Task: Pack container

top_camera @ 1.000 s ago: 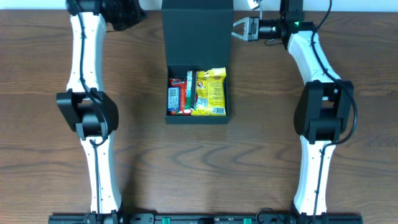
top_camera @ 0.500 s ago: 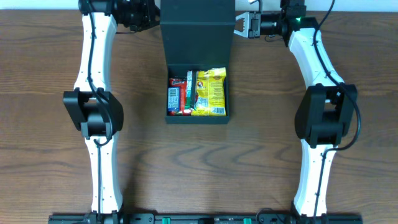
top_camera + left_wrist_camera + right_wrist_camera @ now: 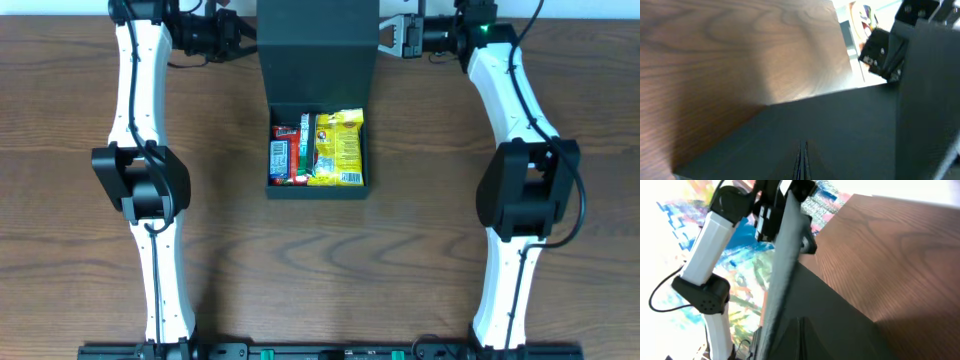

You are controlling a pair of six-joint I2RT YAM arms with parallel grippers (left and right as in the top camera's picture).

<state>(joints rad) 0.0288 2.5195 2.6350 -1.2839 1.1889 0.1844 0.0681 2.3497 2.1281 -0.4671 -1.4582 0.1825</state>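
The container is a dark square box at the table's middle. Its hinged lid stands up at the far side. Inside lie a yellow snack packet and red, white and blue bars. My left gripper is at the lid's left edge and my right gripper at its right edge. In the left wrist view the fingers lie together against the dark lid. In the right wrist view the fingers lie together beside the lid's grey edge.
The wooden table spreads round the box. Both arms reach from the front edge along the box's sides, left and right. The table's far edge is just behind the lid.
My left gripper has moved in slightly from just left of the lid to the lid's left edge. My right gripper has moved up and closer to the lid's right edge. The box and snacks have not moved.
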